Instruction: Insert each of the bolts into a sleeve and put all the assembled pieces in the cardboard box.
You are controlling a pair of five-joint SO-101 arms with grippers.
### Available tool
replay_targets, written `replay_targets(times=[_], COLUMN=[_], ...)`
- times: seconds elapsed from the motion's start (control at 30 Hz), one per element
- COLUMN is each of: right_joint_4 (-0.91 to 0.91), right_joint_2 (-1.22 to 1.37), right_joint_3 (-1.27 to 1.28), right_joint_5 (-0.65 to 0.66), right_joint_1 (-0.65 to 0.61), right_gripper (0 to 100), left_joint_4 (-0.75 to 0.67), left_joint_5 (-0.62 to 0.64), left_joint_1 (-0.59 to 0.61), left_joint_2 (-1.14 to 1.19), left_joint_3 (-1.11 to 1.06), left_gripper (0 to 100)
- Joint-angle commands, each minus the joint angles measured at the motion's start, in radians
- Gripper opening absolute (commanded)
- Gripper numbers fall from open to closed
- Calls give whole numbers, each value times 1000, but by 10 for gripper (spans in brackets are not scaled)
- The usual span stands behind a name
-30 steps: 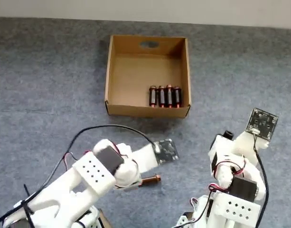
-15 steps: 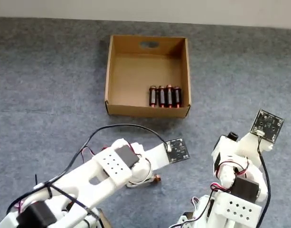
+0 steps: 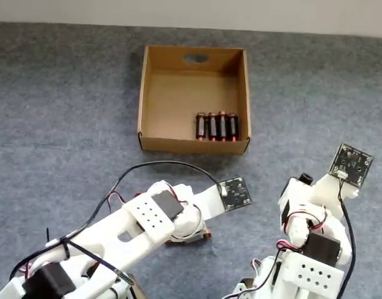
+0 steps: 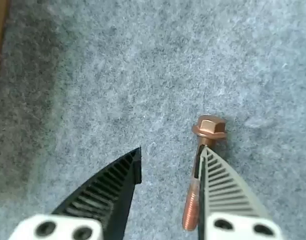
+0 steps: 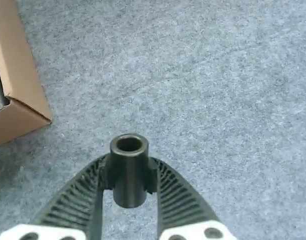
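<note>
Grey carpet (image 3: 60,93) covers the whole table, so that's the backdrop for everything I'm looking at. Biggest thing on my screen is the left arm (image 3: 138,227), stretched low across the near side of the high view. The right arm (image 3: 309,255) is folded up beside it at the near right corner. Further back sits the box (image 3: 143,93), top open, well apart from both arms. Four pieces (image 3: 216,126) lie side by side in its near right corner, touching each other and tucked against the near wall.

On the right wrist cam, the right gripper (image 5: 130,161) is clamped on a black sleeve (image 5: 129,172), one finger on each side. The sleeve's open end pokes out past the fingertips and I can see straight into the bore. It hangs over bare carpet, with a corner of the box not far off.

The left gripper (image 4: 170,150) is about half open, down close to the carpet. The copper bolt (image 4: 208,127) lies flat on the carpet between the fingers, not pinched. Its shank runs right along the inside of one finger, and the hex head sits just past that fingertip. The other finger is well clear of it. From the high view only the bolt's head end peeks out from under the left arm.
</note>
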State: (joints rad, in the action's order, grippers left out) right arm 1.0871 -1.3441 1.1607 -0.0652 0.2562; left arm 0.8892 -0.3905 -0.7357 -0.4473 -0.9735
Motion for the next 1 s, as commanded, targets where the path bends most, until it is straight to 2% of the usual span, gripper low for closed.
replay_targets(times=[0.0,0.17,0.4,0.7,0.97], right_joint_4=[-22,-22,-21,-16,-15], right_joint_2=[-15,-15,-15,-15,-15], right_joint_3=[-5,-5,-5,-5,-5], right_joint_5=[-12,-12,-12,-12,-12], right_joint_1=[12,12,13,13,13], right_gripper=[6,6,6,6,6], left_joint_4=[-12,-8,-17,-52,-52], left_joint_5=[8,64,66,64,64], left_joint_1=[-13,-16,-160,-45,-44], left_joint_2=[1,1,1,1,1], left_joint_3=[39,39,-4,-10,-5], left_gripper=[190,191,189,191,193])
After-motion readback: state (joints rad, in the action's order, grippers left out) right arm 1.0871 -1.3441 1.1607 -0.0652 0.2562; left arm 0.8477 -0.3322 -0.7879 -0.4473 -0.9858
